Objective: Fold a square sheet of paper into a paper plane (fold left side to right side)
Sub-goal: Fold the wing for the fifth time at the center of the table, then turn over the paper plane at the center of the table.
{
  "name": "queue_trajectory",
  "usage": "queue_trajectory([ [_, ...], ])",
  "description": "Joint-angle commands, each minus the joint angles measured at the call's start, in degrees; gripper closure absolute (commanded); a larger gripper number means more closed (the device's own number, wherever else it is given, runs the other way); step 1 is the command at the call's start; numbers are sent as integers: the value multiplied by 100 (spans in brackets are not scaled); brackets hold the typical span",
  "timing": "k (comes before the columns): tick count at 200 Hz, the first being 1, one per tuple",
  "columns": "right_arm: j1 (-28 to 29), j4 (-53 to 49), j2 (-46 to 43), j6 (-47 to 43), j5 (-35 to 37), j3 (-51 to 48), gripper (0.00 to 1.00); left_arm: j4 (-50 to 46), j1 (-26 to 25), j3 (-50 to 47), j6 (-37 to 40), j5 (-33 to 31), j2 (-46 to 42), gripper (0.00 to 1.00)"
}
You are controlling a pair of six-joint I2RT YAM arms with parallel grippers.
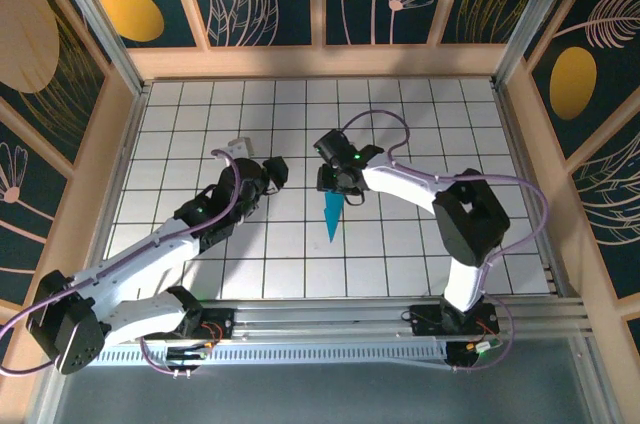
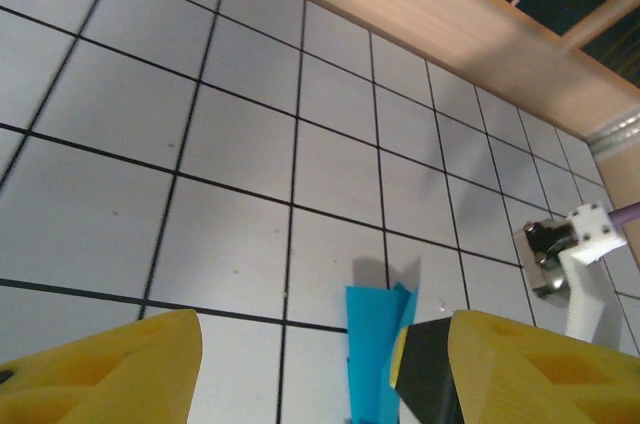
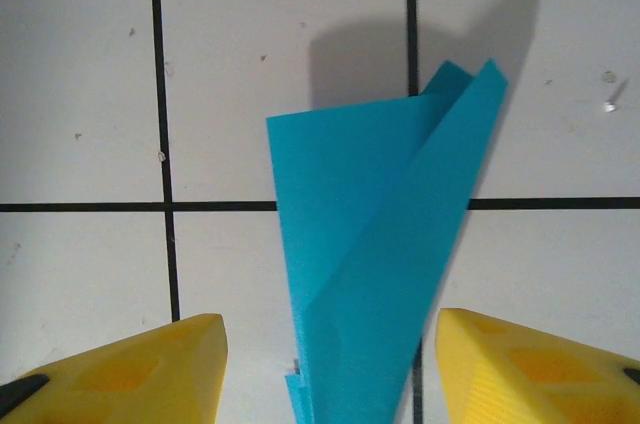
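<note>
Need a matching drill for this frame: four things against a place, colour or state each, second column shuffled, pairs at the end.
Column one:
1. paper plane
2. left gripper
3. right gripper
4. table

Column two:
A. white tiles with black grid lines
B. jaws open, straddling the plane
C. cyan, folded to a point, lying on the tiles
D. jaws open, just to the left of the plane

Pairs: 1-C, 2-D, 3-B, 4-A
</note>
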Motion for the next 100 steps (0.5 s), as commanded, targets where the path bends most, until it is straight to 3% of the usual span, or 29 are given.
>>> queue_trajectory([
  [1, 156, -637, 358, 185, 584, 352, 42, -123, 49, -91, -3, -451, -141, 34],
  [45, 306, -909, 843, 199, 835, 685, 43, -208, 46, -52, 37, -459, -100, 33],
  [100, 306, -952, 945, 182, 861, 621, 61, -247, 43, 14, 36, -415, -2, 33],
])
